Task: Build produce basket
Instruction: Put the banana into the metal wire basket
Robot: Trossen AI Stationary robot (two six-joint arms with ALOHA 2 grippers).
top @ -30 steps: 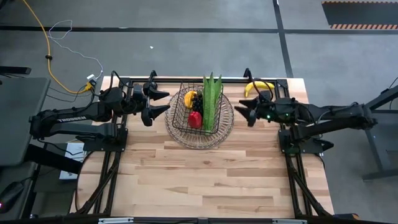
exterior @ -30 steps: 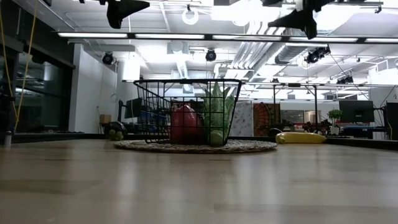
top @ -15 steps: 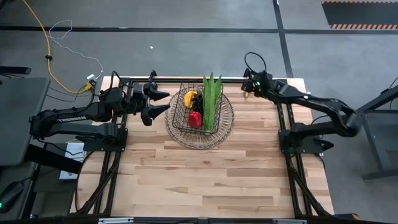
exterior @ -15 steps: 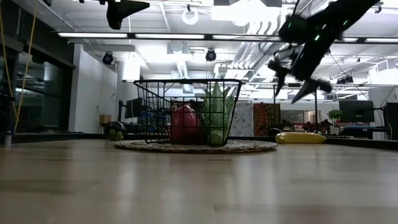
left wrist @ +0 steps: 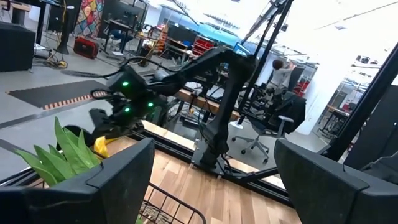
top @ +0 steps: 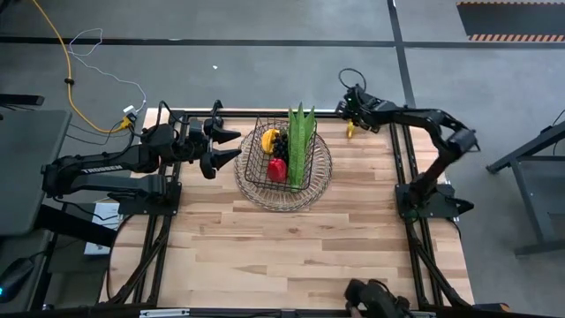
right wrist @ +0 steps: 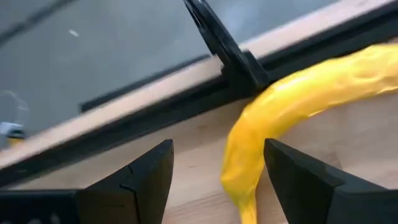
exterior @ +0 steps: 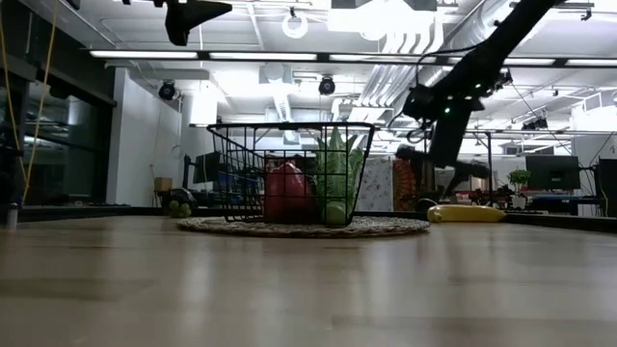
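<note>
The dark wire basket (top: 282,159) stands on its round woven base mid-table and holds the leafy green corn ear (top: 301,141), a yellow-orange fruit (top: 270,140), dark grapes (top: 282,147) and a red pepper (top: 277,170). The yellow banana (exterior: 466,214) lies on the table by the far right corner. My right gripper (right wrist: 217,186) is open above it, pointing down, with one finger on either side of the banana's end (right wrist: 239,180); I see no touch. In the high view the arm hides most of the banana (top: 350,130). My left gripper (top: 222,147) is open, raised left of the basket.
The dark frame rail (right wrist: 224,46) runs along the table's far edge right behind the banana. The near half of the wooden table (top: 291,256) is bare wood. A black device (top: 375,300) shows at the near edge.
My right gripper has swung from beside the basket's right side toward the table's far edge, tipped to point down and come down over the banana. The banana and the basket have stayed where they were.
</note>
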